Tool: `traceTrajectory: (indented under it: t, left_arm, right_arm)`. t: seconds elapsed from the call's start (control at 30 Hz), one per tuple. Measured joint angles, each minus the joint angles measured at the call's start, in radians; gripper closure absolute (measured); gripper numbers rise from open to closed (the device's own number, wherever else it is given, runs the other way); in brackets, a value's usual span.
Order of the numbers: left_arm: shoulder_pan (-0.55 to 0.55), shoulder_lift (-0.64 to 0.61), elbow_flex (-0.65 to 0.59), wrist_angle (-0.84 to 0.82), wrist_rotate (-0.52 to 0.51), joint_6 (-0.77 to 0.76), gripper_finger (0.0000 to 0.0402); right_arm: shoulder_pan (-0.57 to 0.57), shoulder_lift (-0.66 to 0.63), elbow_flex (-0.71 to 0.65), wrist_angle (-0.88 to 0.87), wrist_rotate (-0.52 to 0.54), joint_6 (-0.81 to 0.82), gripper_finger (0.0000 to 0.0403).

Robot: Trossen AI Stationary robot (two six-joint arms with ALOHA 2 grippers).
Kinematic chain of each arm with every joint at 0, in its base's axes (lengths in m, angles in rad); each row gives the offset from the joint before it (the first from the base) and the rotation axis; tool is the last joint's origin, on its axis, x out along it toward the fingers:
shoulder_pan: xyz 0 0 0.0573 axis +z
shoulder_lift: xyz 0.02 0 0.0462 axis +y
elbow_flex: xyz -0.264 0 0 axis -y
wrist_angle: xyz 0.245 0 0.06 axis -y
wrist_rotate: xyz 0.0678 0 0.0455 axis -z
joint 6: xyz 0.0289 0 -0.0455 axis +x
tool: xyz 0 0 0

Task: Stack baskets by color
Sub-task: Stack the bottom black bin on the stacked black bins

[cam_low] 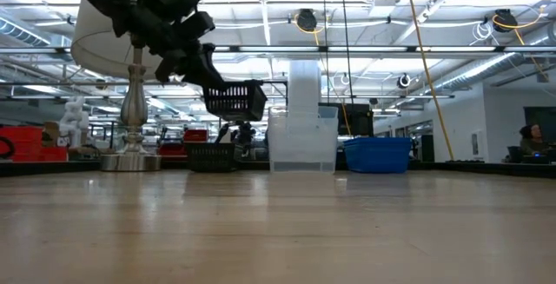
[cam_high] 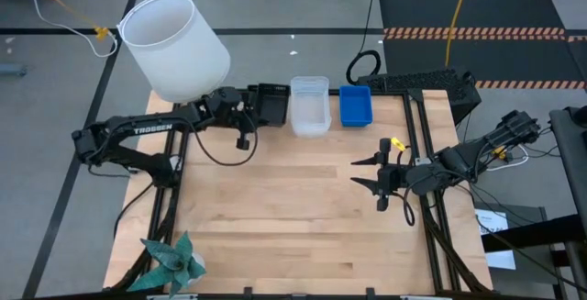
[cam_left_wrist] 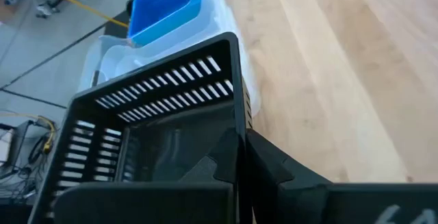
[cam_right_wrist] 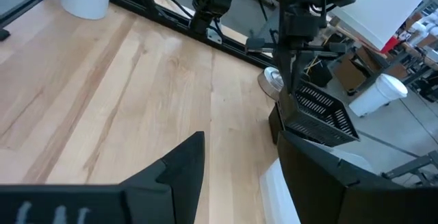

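My left gripper (cam_high: 249, 107) is at the far edge of the table, shut on a black slatted basket (cam_low: 236, 100) that hangs in the air. Just below and to its left, a second black basket (cam_low: 208, 155) rests on its base on the table. To their right stand the clear baskets (cam_high: 309, 105), nested upright, and then a blue basket (cam_high: 356, 105). My right gripper (cam_high: 371, 173) hovers open over the right half of the table with nothing between its fingers. In its own view it (cam_right_wrist: 239, 183) faces the held basket (cam_right_wrist: 318, 114). My left gripper grips the black basket by one wall at the rim (cam_left_wrist: 239, 131), one finger (cam_left_wrist: 222, 166) inside the basket and the other (cam_left_wrist: 284, 176) outside. The fingers come slanting down from the table's left. The basket hangs tilted, clear of the table, just above the second black basket.
A big white lampshade (cam_high: 174, 48) stands at the far left corner on a metal base (cam_low: 130, 158), close behind my left arm. A teal plant in a white pot stands at the near left corner. Bare wood fills the middle and near side (cam_high: 293, 217).
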Motion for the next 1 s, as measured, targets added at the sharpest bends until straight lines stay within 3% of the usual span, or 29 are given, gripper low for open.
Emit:
traceTrajectory:
  t: [0.2, 0.43, 1.0]
  left_arm:
    - [0.081, 0.000, -0.037, 0.051, 0.101, 0.025, 0.0393]
    - [0.155, 0.000, -0.057, 0.065, 0.122, 0.010, 0.0384]
    - [0.153, 0.000, -0.057, 0.060, 0.161, -0.035, 0.0391]
  right_arm:
    - [0.000, 0.000, 0.000, -0.001, 0.000, 0.000, 0.0225]
    - [0.000, 0.000, 0.000, -0.008, 0.000, 0.000, 0.0225]
    - [0.000, 0.000, 0.000, -0.045, 0.000, 0.045, 0.0225]
